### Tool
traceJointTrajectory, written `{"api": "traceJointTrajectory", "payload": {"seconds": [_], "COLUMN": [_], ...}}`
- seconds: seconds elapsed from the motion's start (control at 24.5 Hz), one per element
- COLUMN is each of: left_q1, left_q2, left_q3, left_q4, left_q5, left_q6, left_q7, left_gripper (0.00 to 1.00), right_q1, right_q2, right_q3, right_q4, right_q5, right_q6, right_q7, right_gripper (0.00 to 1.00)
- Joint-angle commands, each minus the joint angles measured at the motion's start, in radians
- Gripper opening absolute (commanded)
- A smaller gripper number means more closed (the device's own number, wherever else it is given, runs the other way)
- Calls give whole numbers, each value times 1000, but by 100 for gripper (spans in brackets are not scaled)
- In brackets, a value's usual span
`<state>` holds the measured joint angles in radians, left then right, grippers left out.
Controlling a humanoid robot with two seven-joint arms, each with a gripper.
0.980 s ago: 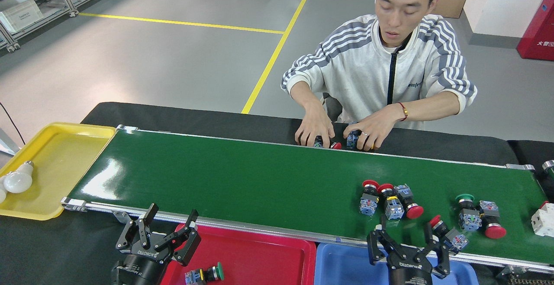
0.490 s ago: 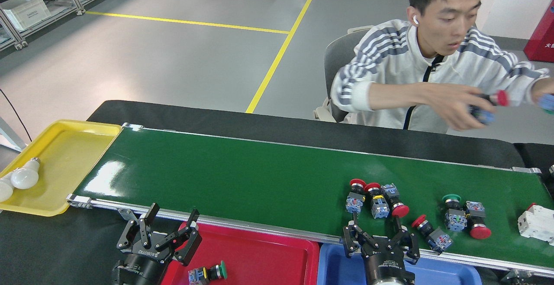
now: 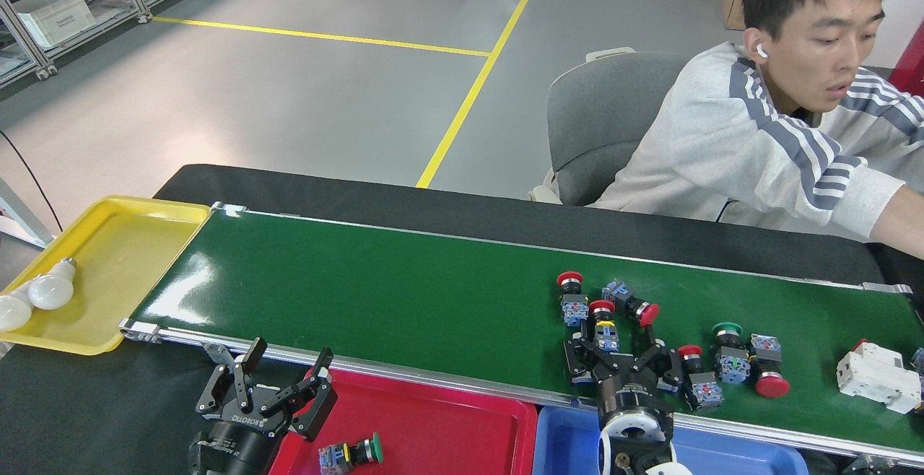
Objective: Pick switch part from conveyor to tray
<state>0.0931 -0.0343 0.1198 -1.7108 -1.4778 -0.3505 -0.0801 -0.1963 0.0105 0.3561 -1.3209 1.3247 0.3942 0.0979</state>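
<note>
Against the frame half a second earlier, the view is sitting shifted, so the yellow tray (image 3: 108, 273) with its two light bulbs (image 3: 32, 298) is lying a little further right at the left end of the conveyor (image 3: 361, 302), on the dark surface (image 3: 86, 403). The left gripper (image 3: 278, 381) is staying where it was, hovering at the far-left corner of the red tray (image 3: 447, 417) with its jaws spread wide and holding nothing; a green-capped switch part (image 3: 351, 452) is lying on its side in that tray, just right of the arm. The right gripper (image 3: 621, 356) is the thing that has moved: earlier it was hanging over the near rail, and now it is reaching out over the green belt, its body rising past the blue tray (image 3: 722, 453). Its jaws are standing wide open, and the red-capped switch part (image 3: 603, 323) with the yellow band is lying just beyond them, roughly in line with the gap, not yet gripped. Two more red-capped parts (image 3: 572, 296) are flanking it, another red one (image 3: 696, 377) is lying just right of the right jaw, and a green-capped part, a red-capped part and a white block (image 3: 877, 377) are resting further right. The person (image 3: 765, 136) across the surface has swung toward the right edge, one arm stretching out of view.
</note>
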Motion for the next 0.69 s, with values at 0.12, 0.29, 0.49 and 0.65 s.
{"api": "traceJointTrajectory", "payload": {"seconds": [0.12,0.29,0.49,0.65], "left_q1": [-12,-10,-3,-15], "left_q2": [5,5,5,5], "left_q3": [-5,-5,-17,-80], "left_q4": [-9,-9,-9,-4], "left_q5": [-3,-3,-3,-16], "left_q6": [-12,-13,-15,-12], "left_q7": [3,5,3,3], "left_gripper": [100,100,100,100], "right_q1": [1,52,118,167], "right_q2": [3,3,-3,-12], "right_q3": [0,4,132,265], "right_q4": [-52,-143,-274,-344], "right_q5": [-2,-2,-1,4], "right_q6": [-72,-133,-242,-370], "right_q7": [8,10,11,3], "right_gripper": [1,1,1,57]}}
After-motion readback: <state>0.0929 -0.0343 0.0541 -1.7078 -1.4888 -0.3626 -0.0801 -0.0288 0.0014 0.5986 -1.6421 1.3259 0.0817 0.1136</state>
